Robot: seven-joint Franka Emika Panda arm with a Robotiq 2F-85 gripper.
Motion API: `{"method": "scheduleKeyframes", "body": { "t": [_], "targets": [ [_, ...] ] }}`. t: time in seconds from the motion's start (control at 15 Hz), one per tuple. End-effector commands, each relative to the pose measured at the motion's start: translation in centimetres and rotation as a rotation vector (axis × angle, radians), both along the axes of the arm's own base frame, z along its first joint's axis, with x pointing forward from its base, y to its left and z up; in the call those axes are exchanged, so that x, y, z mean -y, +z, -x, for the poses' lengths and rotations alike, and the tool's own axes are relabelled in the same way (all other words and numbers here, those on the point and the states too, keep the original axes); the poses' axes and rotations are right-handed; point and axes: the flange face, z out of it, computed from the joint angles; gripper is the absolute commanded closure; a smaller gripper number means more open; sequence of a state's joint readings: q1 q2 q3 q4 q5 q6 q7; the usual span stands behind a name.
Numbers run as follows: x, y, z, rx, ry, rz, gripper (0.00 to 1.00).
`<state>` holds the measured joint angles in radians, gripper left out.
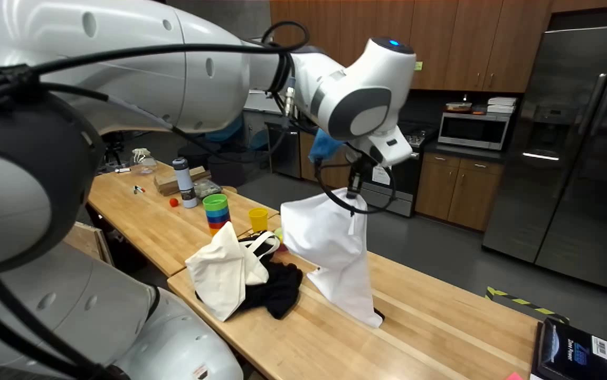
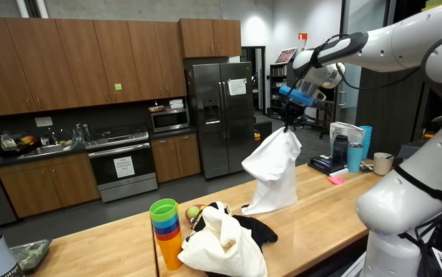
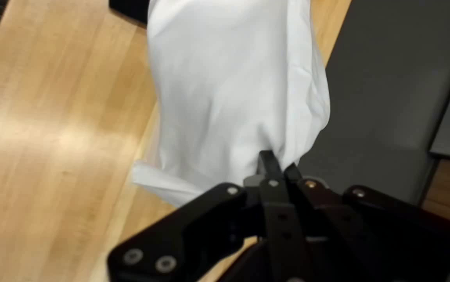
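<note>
Arm (image 2: 397, 46) bent over from 2 o'clock in an exterior view, gripper (image 2: 286, 129) pointed down and clamped on white cloth (image 2: 273, 173), hung near the centre over table (image 2: 328, 207), bag (image 2: 225, 246) seen at 7 o'clock

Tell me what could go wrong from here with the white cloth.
The tool pinches the white cloth only at its top, so it might slip free and drop. The cloth's lower end reaches the table or nearly so, close to the black cloth and cream bag, so a sideways move could drag or snag them. A wider swing might also knock over the tall cup stack beside that bag.
</note>
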<state>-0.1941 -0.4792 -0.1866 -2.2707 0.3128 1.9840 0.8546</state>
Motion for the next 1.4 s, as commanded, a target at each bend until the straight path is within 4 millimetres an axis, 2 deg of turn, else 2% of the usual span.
{"method": "scheduleKeyframes", "body": {
  "t": [0.0, 0.27, 0.4, 0.53, 0.6, 0.67, 0.73, 0.93, 1.13, 1.2, 1.33],
  "targets": [
    [6.1, -6.8, 2.3, -0.175, -0.111, -0.002, 0.99],
    [11.0, -13.8, 4.9, -0.358, -0.158, 0.072, 0.99],
    [12.7, -16.2, 6.0, -0.42, -0.173, 0.111, 0.99],
    [14.3, -17.9, 6.1, -0.471, -0.156, 0.171, 0.99],
    [14.7, -18.6, 6.3, -0.487, -0.137, 0.221, 0.81],
    [13.8, -18.0, 6.3, -0.466, -0.151, 0.166, 0.71],
    [14.0, -18.5, 6.4, -0.477, -0.149, 0.171, 0.92],
    [13.9, -18.7, 6.2, -0.48, -0.146, 0.17, 0.72],
    [13.8, -18.5, 6.2, -0.477, -0.145, 0.172, 0.71],
    [13.8, -18.5, 6.2, -0.477, -0.145, 0.172, 0.46],
    [13.2, -19.2, 6.2, -0.482, -0.112, 0.179, 0.41]
  ]
}}
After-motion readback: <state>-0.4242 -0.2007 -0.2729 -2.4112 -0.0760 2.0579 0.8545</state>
